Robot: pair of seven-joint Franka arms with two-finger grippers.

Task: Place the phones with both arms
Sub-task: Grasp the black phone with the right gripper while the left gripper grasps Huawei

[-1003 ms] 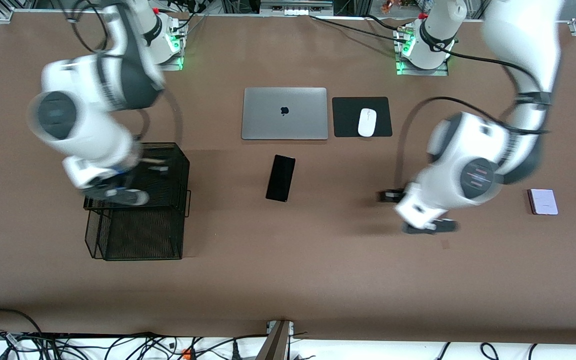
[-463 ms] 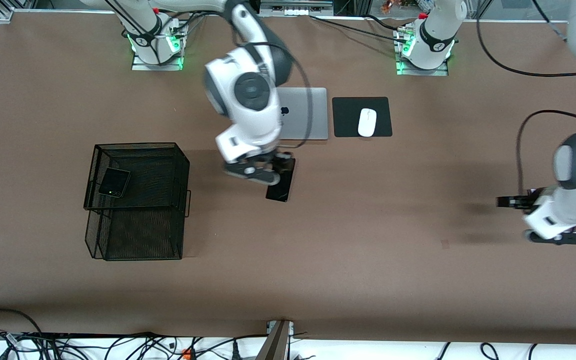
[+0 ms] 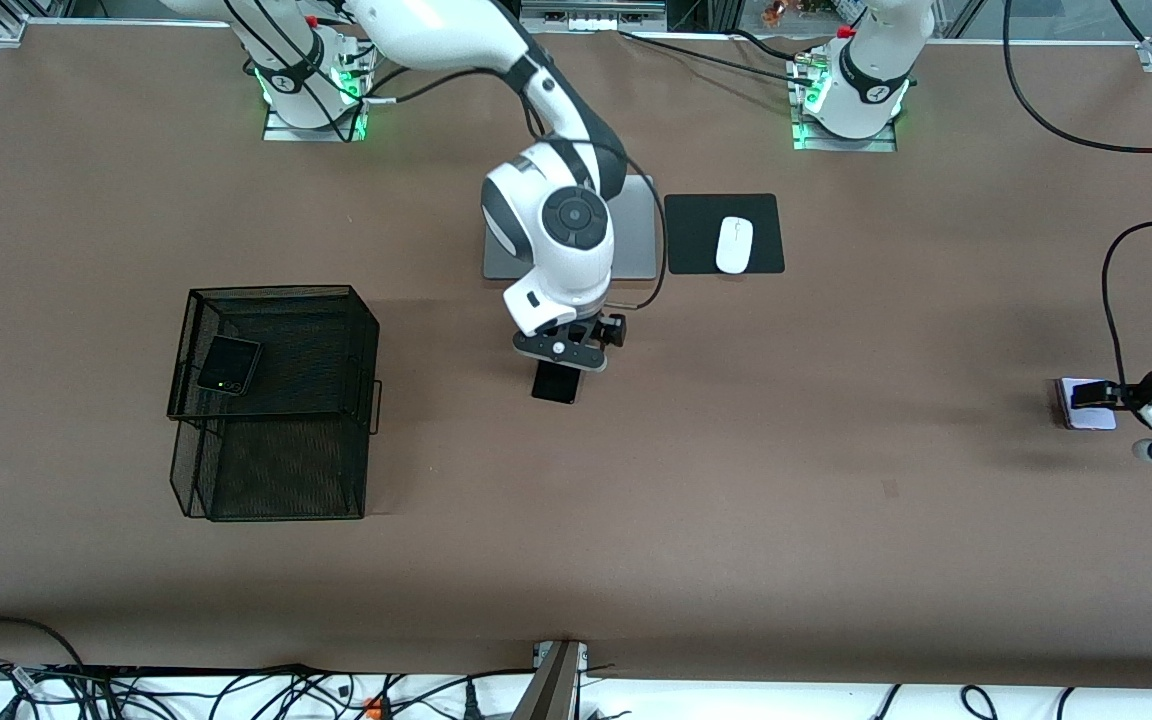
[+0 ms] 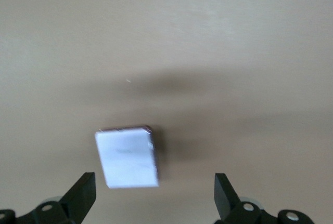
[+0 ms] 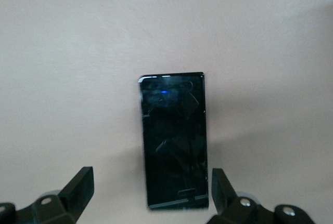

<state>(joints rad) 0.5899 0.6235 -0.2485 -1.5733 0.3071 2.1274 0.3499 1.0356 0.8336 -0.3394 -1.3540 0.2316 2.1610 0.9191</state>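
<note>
The right gripper (image 3: 566, 352) hangs over the long slim black phone (image 3: 556, 384) near the laptop (image 3: 636, 235), fingers (image 5: 78, 185) spread wide, holding nothing. The left gripper (image 3: 1111, 400), equally wide and empty, hovers above the white-lavender phone (image 3: 1086, 417). The small black phone (image 3: 228, 364) lies in the mesh basket (image 3: 276, 400).

The table (image 3: 736, 520) wears a matt brown covering, smooth and paper-like. The long slim black phone (image 5: 174, 141) has a glossy glass face that catches reflections. The white-lavender phone (image 4: 127, 157) looks smooth and satin. The basket (image 3: 276, 400) is black wire mesh. The laptop (image 3: 636, 235) is brushed silver metal; the mouse (image 3: 734, 244) is glossy white plastic on a matt black pad (image 3: 696, 235).
</note>
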